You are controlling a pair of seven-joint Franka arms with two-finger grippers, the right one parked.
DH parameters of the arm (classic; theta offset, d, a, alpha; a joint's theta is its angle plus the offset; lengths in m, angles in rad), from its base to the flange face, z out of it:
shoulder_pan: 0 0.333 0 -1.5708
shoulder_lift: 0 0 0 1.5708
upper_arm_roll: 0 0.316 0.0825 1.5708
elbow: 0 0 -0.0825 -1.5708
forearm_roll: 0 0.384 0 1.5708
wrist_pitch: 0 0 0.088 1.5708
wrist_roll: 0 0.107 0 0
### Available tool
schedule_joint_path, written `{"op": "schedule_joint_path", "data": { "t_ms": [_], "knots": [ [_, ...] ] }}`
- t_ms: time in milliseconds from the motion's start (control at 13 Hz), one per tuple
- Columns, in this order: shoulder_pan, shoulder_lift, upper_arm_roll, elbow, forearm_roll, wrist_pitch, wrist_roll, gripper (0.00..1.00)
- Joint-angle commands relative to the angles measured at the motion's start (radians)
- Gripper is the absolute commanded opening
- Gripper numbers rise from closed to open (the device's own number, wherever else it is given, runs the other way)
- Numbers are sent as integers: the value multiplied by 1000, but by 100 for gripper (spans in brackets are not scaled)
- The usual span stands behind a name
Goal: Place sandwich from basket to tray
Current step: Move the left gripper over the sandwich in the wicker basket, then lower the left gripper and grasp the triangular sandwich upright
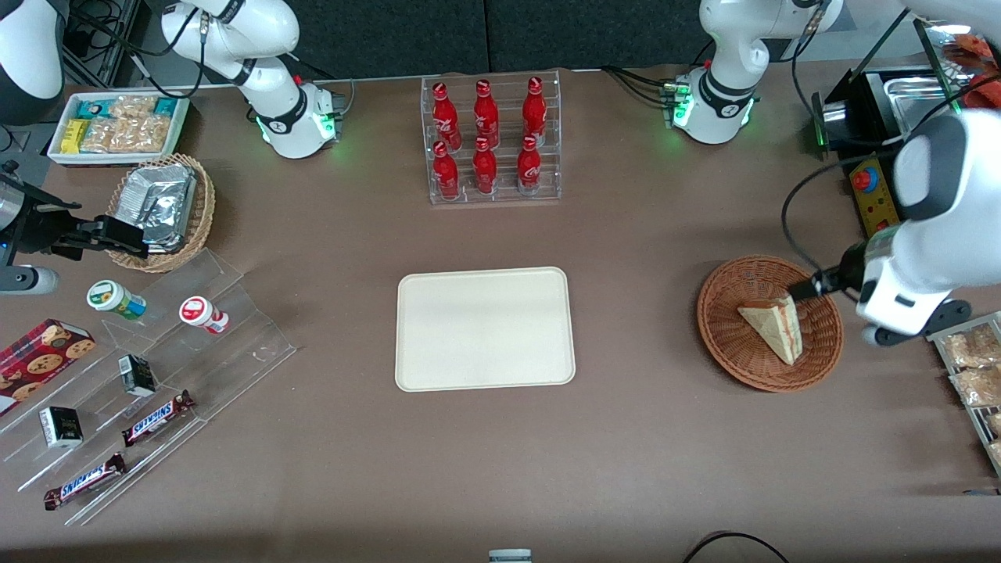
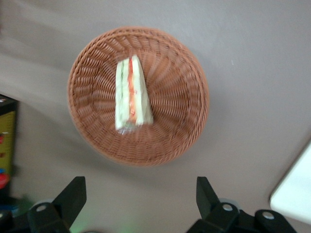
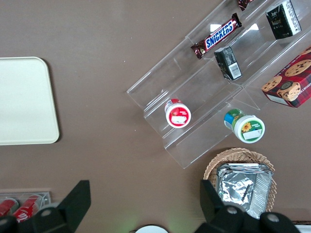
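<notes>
The sandwich (image 1: 774,328) (image 2: 131,94), a pale bread wedge with red and green filling along its edge, lies in the reddish-brown wicker basket (image 1: 727,344) (image 2: 180,97) toward the working arm's end of the table. My left gripper (image 1: 805,288) (image 2: 140,187) hangs above the basket's rim, on the side farther from the front camera than the sandwich. Its black fingers (image 2: 73,194) are open wide, with nothing between them and no contact with the sandwich. The cream tray (image 1: 485,328) (image 2: 296,189) (image 3: 24,102) lies flat at the table's middle with nothing on it.
A clear rack of red bottles (image 1: 491,141) stands farther from the front camera than the tray. Toward the parked arm's end are a stepped clear display with snacks (image 1: 156,367), a tan basket of foil packets (image 1: 160,207) and a white bin (image 1: 117,125). A snack rack (image 1: 974,375) sits beside the basket.
</notes>
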Motion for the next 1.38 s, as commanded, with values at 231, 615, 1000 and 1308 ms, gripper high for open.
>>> {"op": "schedule_joint_path", "data": {
  "t_ms": [231,615,1000,1308],
  "knots": [
    [29,-31,5,-282,-3,286,-88,100],
    [54,57,14,-285,17,325,-86,100],
    [54,172,12,-282,16,434,-89,100],
    [55,256,15,-281,16,510,-89,67]
  ]
}}
